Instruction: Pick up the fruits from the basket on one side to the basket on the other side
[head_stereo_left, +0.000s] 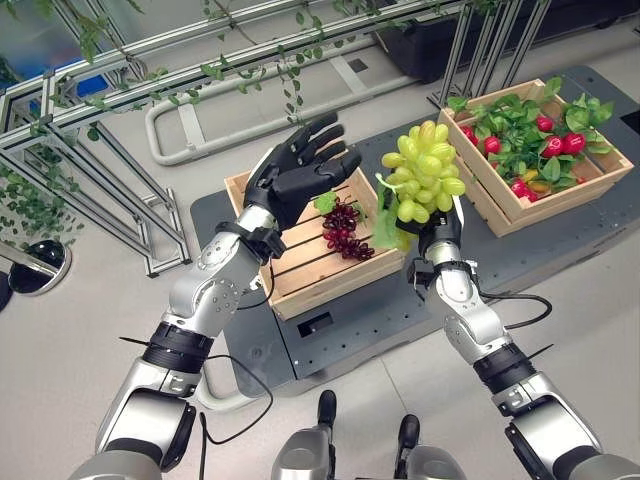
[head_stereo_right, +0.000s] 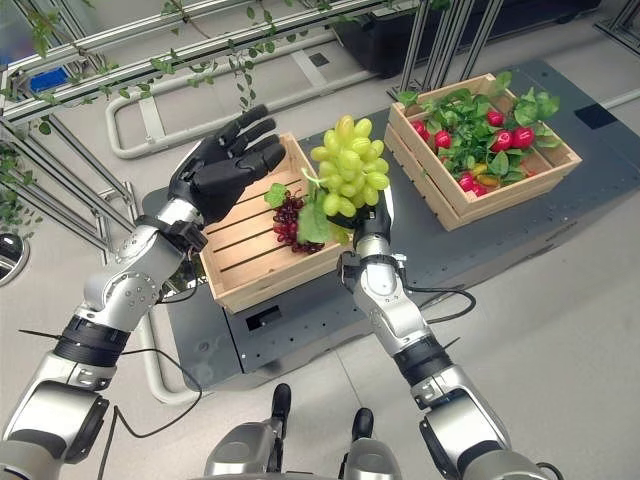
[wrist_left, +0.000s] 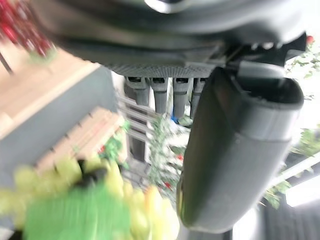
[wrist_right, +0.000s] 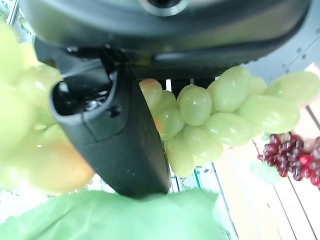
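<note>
A bunch of green grapes (head_stereo_left: 424, 172) with green leaves is held up between the two crates by my right hand (head_stereo_left: 440, 236), whose thumb and fingers curl round it. The right wrist view shows the thumb (wrist_right: 118, 140) against those grapes (wrist_right: 210, 117). My left hand (head_stereo_left: 298, 170) hovers open above the left wooden crate (head_stereo_left: 300, 285), fingers spread, holding nothing. A bunch of dark red grapes (head_stereo_left: 345, 228) with a leaf lies in that crate. The right wooden crate (head_stereo_left: 520, 205) holds red fruits (head_stereo_left: 560, 144) among green leaves.
Both crates sit on a dark grey platform (head_stereo_left: 420, 300). Metal frames (head_stereo_left: 110, 90) hung with green vines stand behind and to the left. A white tube loop (head_stereo_left: 190, 120) lies on the floor beyond the left crate.
</note>
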